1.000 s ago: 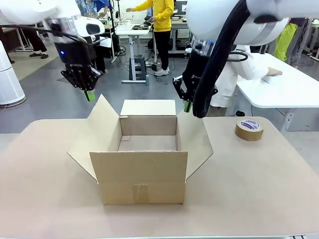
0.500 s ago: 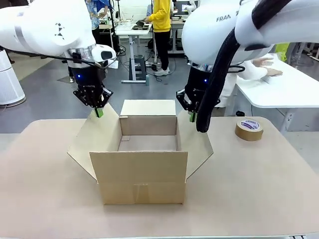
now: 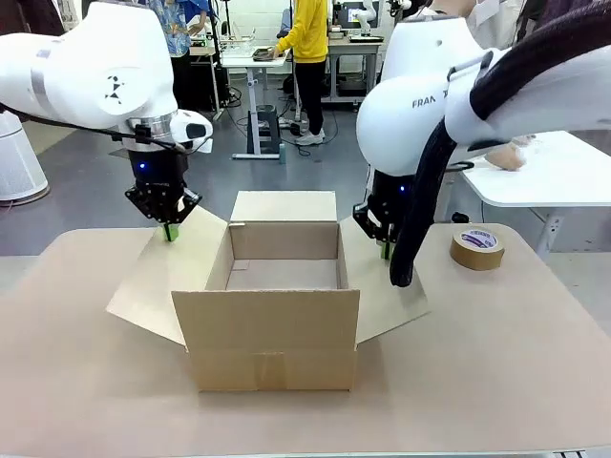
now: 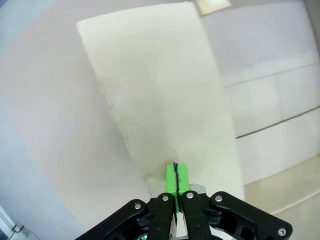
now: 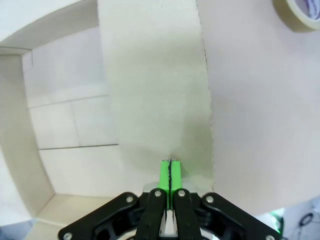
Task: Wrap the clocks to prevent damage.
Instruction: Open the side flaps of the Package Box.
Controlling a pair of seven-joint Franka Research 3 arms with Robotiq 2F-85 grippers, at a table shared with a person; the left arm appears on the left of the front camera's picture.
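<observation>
The clocks are out of view. An open cardboard box (image 3: 267, 329) stands mid-table with its flaps spread. My left gripper (image 3: 170, 231) is shut, its green tips resting on the top of the left flap (image 3: 158, 281); the left wrist view has the closed pads (image 4: 176, 175) pressed against that flap (image 4: 160, 90). My right gripper (image 3: 385, 250) is shut too, its tips on the right flap (image 3: 387, 291), and the closed pads (image 5: 170, 172) touch the flap (image 5: 155, 85) in the right wrist view. Neither gripper holds anything.
A roll of brown tape (image 3: 477, 248) lies on the table to the right of the box, also seen as tape (image 5: 300, 12) at the top corner. The tan table (image 3: 516, 363) has free room in front and on both sides. People stand at tables behind.
Both grippers have come down onto the side flaps, and the flaps have swung outward and lower. Both stay shut.
</observation>
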